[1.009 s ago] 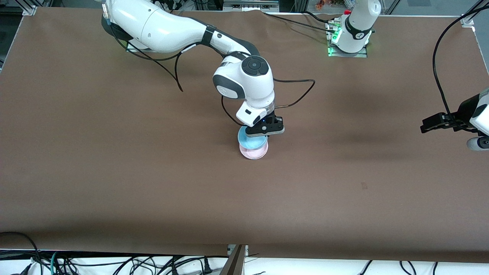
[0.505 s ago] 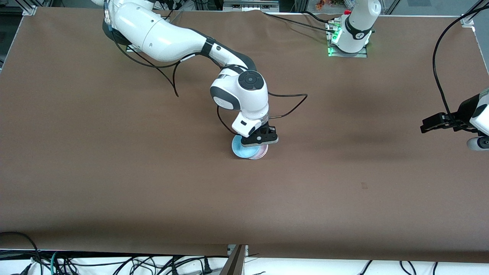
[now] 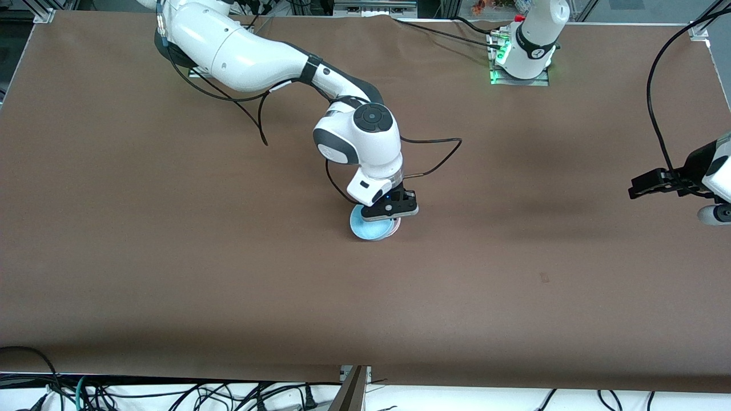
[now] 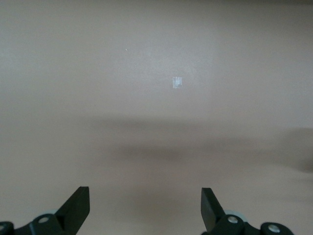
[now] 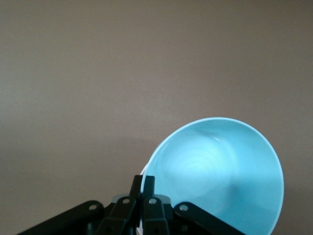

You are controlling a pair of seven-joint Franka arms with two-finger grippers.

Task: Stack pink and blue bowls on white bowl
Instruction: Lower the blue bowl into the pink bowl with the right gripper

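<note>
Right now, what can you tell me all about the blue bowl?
The blue bowl is small, round and plain, light sky blue, and looks like smooth plastic. It is empty and opens upward. It is held in the air over the middle of the brown table, just above a pink bowl whose edge peeks out from underneath. The right pincer is shut on its rim.

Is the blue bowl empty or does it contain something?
Empty. The right wrist view shows the blue bowl's bare inside; the right pincer grips its rim.
</note>
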